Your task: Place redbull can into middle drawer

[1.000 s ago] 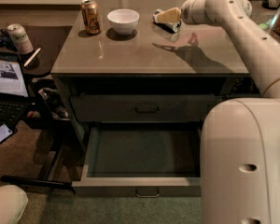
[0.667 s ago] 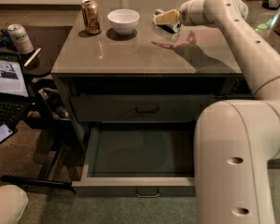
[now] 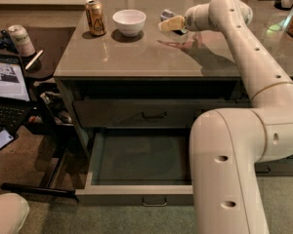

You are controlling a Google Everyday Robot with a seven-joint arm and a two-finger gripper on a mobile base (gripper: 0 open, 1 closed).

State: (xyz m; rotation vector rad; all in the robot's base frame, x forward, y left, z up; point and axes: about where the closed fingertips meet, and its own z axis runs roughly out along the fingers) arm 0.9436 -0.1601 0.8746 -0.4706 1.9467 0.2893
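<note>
Our tool [image 3: 170, 23] is at the redbull can [image 3: 166, 14] near the counter's [image 3: 136, 57] far edge; it is open, the can not clamped. Light, slick, dentable, we judge: hold mid-body.

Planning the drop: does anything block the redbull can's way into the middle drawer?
Nothing visible. The gripper is at the redbull can on the counter; the middle drawer below stands pulled open, its right end behind the arm.
</note>
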